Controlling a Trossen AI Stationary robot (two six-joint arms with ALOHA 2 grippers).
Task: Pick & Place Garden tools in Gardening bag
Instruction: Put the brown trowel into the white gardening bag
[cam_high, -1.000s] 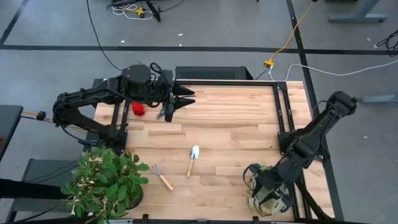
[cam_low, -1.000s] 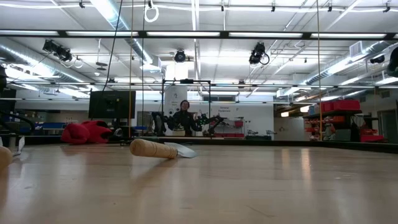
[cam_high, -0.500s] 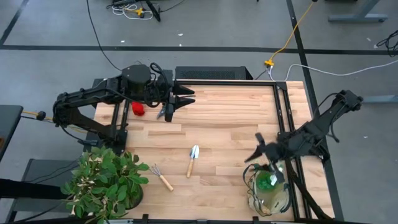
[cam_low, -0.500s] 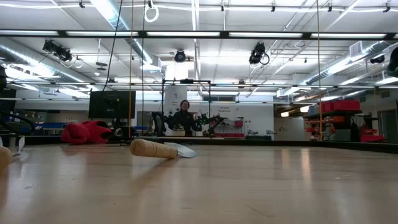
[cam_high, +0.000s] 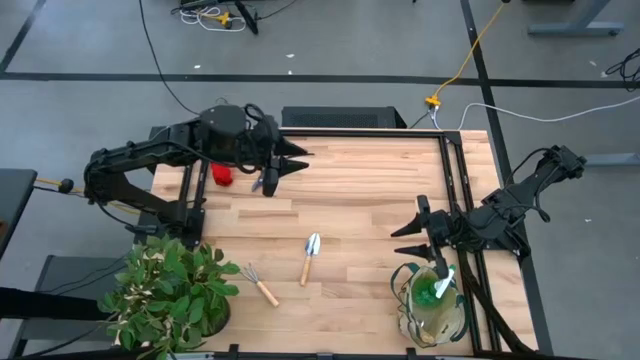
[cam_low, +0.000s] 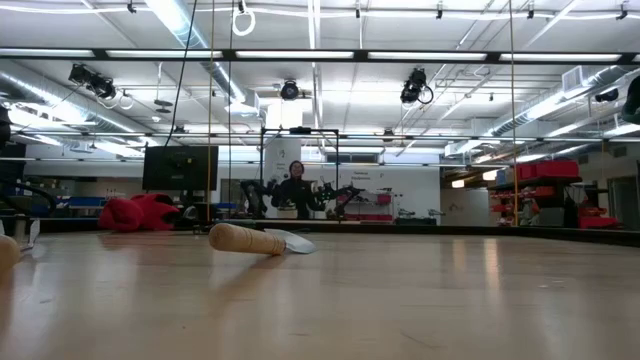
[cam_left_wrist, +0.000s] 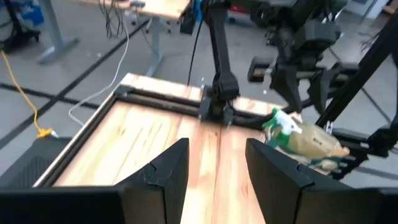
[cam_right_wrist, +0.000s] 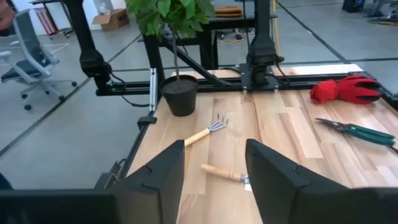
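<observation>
Gardening bag (cam_high: 432, 308): beige fabric, dark green trim, at the table's near right corner; a green-and-white item (cam_high: 440, 287) stands in it.
Right gripper (cam_high: 412, 223): just beyond the bag, fingers parted, empty.
Trowel (cam_high: 310, 257) and hand rake (cam_high: 259, 283): left of the bag.
Potted plant (cam_high: 168, 292): farther left.
Pruning shears (cam_high: 262, 181), red gloves (cam_high: 222, 175) and left gripper (cam_high: 296, 158): far-left of the bag.

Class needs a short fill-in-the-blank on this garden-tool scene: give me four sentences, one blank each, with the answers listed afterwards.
1. The green-and-white item sits inside the ______.
2. The trowel lies on the table between the bag and the small ______.
3. The red gloves lie near the ______ gripper.
4. The right gripper, open, holds ______.

Answers: gardening bag; rake; left; nothing
</observation>
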